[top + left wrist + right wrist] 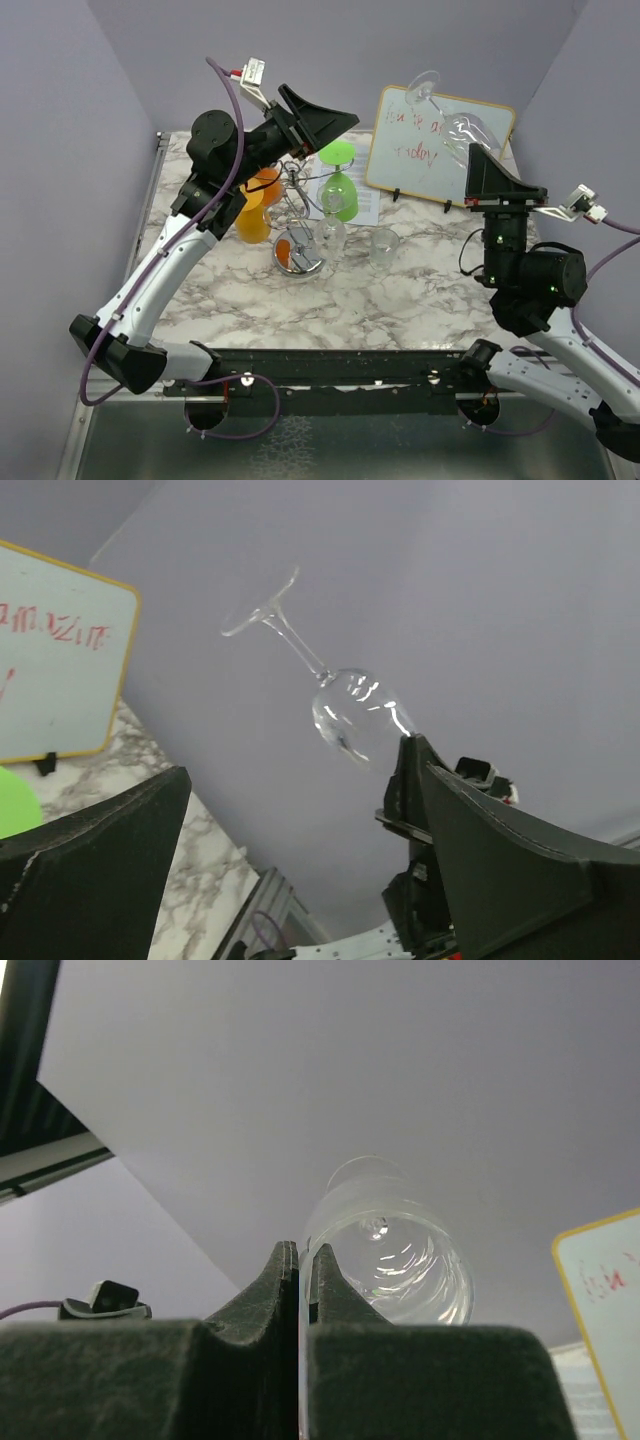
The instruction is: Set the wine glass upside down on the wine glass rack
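The wine glass (457, 128) is clear and hangs in the air over the far right corner of the table. It is tilted, foot up and bowl down, with its rim pinched by the right gripper (472, 152). The wine glass rack (299, 258), of shiny chrome wire, stands upright left of the table's middle, well apart from the glass.

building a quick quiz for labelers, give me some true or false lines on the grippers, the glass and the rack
1. The right gripper holds the wine glass by its rim. True.
2. The left gripper is shut. False: it is open and empty.
3. The wine glass sits on the rack. False: it is up in the air, away from it.
4. A green glass is at the rack. True.
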You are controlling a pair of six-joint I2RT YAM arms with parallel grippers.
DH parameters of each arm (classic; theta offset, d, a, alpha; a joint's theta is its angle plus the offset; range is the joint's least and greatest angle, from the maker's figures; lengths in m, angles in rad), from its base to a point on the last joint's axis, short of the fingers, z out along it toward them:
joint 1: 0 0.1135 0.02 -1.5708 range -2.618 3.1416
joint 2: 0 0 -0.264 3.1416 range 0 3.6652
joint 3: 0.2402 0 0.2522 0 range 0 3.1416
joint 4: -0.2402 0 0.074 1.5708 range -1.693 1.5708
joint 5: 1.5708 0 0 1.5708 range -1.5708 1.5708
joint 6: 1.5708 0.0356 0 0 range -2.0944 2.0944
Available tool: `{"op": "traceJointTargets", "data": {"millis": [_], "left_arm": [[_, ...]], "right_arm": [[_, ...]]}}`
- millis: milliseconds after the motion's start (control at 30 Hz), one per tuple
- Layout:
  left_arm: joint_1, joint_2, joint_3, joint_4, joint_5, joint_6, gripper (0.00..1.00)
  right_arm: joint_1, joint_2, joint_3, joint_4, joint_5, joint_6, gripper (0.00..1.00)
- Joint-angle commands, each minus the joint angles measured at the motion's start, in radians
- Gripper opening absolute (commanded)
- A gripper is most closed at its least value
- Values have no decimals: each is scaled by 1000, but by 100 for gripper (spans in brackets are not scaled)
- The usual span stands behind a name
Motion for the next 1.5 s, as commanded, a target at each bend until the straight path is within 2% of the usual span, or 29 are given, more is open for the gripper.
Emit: {"op": "traceJointTargets", "data": {"millis": [0, 133, 400, 500, 633, 767, 1033, 1300, 1367, 1467], "left_arm": [[-34, 5, 1, 209, -45, -161, 99], [-73, 43, 14, 250, -135, -196, 99], [-151, 142, 99, 295, -247, -188, 98], [-186, 167, 124, 306, -299, -177, 91], [-219, 196, 147, 339, -349, -170, 76], [-240, 215, 152, 379, -378, -168, 69], [-258, 239, 154, 430, -393, -163, 43], [-269, 254, 164, 437, -376, -168, 33], [-269, 254, 163, 440, -375, -164, 27], [-269, 250, 163, 445, -358, -149, 12]], "right_arm": [[7, 40, 1, 247, -123, 42, 0], [7, 70, -9, 339, -182, 117, 1], [6, 93, -7, 362, -243, 223, 0], [6, 99, -15, 371, -254, 249, 1], [7, 107, -18, 366, -259, 270, 1], [6, 112, -20, 365, -262, 274, 1], [7, 116, -32, 368, -276, 277, 1], [7, 137, -39, 386, -319, 282, 1], [7, 131, -53, 401, -327, 278, 1], [7, 120, -87, 433, -330, 272, 1]]}}
